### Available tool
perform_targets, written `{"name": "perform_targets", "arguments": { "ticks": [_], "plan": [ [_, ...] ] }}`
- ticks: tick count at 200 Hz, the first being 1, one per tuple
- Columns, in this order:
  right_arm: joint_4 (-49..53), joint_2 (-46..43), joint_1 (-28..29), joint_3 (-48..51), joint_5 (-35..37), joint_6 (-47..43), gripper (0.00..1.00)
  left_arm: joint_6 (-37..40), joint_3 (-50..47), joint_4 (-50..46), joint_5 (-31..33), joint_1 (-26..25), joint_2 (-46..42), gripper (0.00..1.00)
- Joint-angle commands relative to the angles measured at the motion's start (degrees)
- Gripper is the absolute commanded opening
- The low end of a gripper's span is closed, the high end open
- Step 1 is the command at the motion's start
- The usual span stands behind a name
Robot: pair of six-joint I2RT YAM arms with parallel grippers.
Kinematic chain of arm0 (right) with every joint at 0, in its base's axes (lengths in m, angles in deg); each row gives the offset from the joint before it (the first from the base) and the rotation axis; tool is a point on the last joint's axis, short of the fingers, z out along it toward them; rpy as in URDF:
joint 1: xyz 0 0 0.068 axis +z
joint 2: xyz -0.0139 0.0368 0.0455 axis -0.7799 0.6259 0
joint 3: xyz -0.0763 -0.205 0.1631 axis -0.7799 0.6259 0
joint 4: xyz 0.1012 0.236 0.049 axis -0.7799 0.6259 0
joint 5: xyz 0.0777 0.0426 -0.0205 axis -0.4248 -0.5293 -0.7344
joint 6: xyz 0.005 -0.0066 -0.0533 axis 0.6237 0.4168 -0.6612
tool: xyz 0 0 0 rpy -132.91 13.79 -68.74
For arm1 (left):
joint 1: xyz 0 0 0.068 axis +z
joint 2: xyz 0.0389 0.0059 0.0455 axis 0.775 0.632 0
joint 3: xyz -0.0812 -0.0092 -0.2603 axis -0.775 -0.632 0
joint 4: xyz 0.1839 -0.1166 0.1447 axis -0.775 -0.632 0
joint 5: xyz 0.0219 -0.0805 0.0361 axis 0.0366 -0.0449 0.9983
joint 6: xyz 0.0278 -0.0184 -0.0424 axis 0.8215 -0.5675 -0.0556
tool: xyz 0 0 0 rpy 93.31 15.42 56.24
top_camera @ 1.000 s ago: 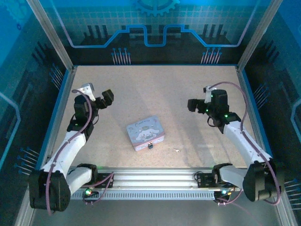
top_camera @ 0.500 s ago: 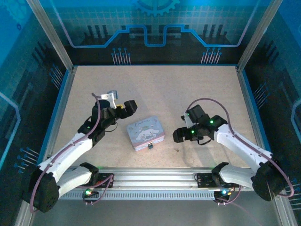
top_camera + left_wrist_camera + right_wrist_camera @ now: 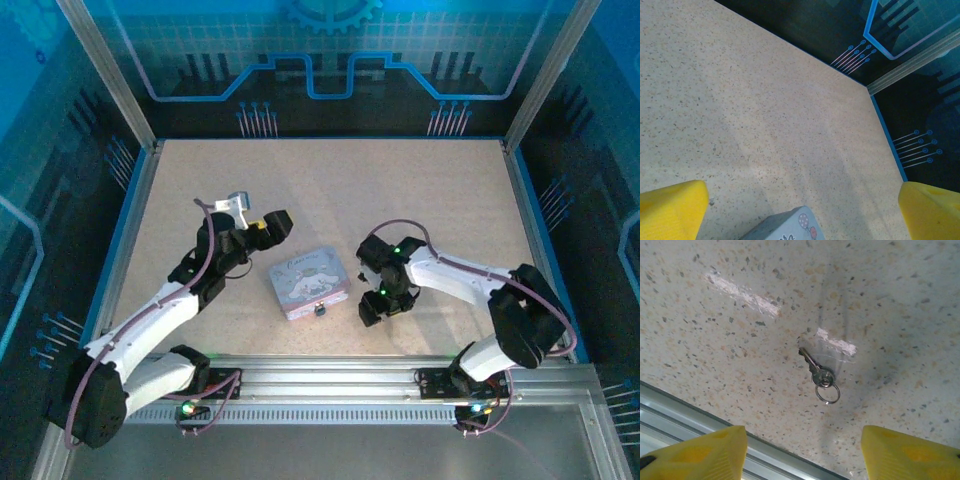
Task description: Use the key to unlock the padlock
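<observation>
Jaws were spread on left gripper (image 3: pixel 270 226) and right gripper (image 3: pixel 802 450); the padlock (image 3: pixel 320 309) was hung on the closed tin (image 3: pixel 305 276), key (image 3: pixel 816 372) beside.

Cool blue light, sharp focus, white scuff marks on the table (image 3: pixel 900 300).

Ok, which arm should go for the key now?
Right. Its open hand hangs directly over the small silvery metal key on the speckled table. The left hand sits beyond the pastel rectangular tin, farther from it.
</observation>
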Motion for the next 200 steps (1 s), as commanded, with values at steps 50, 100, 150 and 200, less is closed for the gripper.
{"name": "perform_targets", "arguments": {
  "ticks": [50,100,150,200],
  "plan": [
    [-2.3,6.3,1.0,-0.9,0.0,-2.3,0.51,-0.3,-1.3,-1.0,1.8,-0.2,-2.2,0.99],
    [-2.3,7.8,1.0,-1.2,1.0,-2.5,0.46,-0.5,-1.4,-2.9,2.5,-0.1,-1.7,0.99],
    [-2.6,8.6,1.0,-0.9,1.5,-2.2,0.39,-0.6,-0.9,-4.4,3.3,-0.1,-1.4,0.99],
    [-3.8,8.2,0.9,-0.2,1.6,-1.0,0.32,-0.3,-0.2,-5.6,3.5,-0.1,-1.3,0.99]
  ]
}}
